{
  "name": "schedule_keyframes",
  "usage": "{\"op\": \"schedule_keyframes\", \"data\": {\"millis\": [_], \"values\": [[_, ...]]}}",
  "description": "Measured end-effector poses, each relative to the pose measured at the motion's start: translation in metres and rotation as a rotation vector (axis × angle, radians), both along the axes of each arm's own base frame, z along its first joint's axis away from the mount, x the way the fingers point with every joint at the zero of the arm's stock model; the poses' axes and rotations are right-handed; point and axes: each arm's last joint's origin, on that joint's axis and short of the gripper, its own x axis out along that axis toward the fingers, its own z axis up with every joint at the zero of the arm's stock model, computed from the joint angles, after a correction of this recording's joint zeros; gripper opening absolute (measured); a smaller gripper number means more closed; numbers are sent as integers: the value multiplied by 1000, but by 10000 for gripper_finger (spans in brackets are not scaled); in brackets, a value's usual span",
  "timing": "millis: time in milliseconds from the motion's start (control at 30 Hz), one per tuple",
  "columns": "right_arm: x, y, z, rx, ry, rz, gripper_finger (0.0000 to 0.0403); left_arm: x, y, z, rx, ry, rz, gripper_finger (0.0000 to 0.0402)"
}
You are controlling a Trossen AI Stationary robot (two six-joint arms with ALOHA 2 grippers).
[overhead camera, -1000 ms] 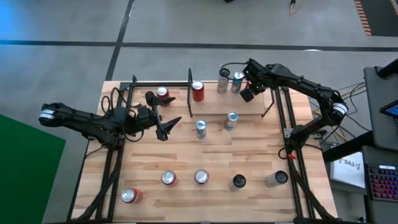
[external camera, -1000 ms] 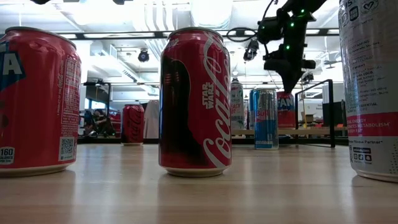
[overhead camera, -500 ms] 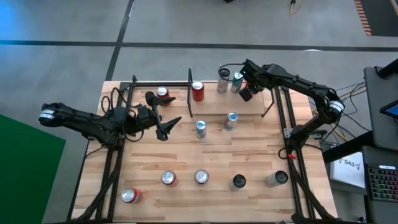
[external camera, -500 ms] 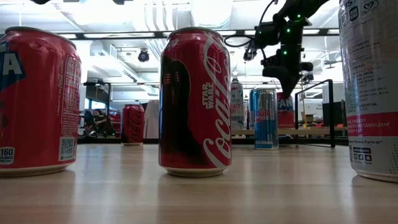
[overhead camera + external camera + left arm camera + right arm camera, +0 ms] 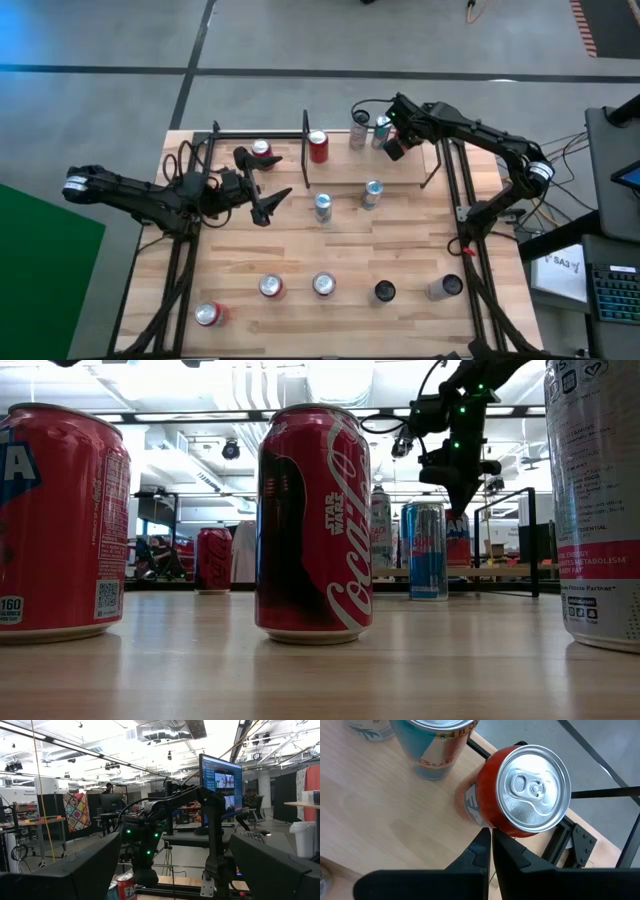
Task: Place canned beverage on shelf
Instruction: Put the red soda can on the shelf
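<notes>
Step-wise, I'd say I'm between cans: some are on the shelf already and plenty are waiting on the table.

Nearest the front edge is a row of five cans [image 5: 323, 285], all upright on the planks. Further in, a pair of slim cans [image 5: 323, 206] stands just in front of the shelf.

Left of those two, my left gripper [image 5: 268, 205] hangs over the table. Its fingers are spread wide, with nothing in them and nothing touching them. A lone red can [image 5: 261, 151] sits just beyond it.

At the far side, the shelf [image 5: 345, 172] carries several cans. My right gripper [image 5: 393, 150] hovers above its right half, fingers pinched fully together around nothing. Through that wrist camera the tips point at a red can [image 5: 530, 790] standing on the board by the black rail, with a blue-and-silver can [image 5: 437, 745] beside it. I can't tell if the tips graze the red one.

My guess at the next move: lift the right arm clear without knocking that red can. Then spread the fingers and go down for one of the table cans.
</notes>
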Motion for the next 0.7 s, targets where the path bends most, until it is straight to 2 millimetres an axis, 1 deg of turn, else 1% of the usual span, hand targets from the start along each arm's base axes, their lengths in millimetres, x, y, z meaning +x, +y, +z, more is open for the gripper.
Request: {"op": "schedule_keyframes", "data": {"millis": [700], "values": [[1,-1,1,-23,-2,-6,9,0,0,0,0,1,0,359]]}}
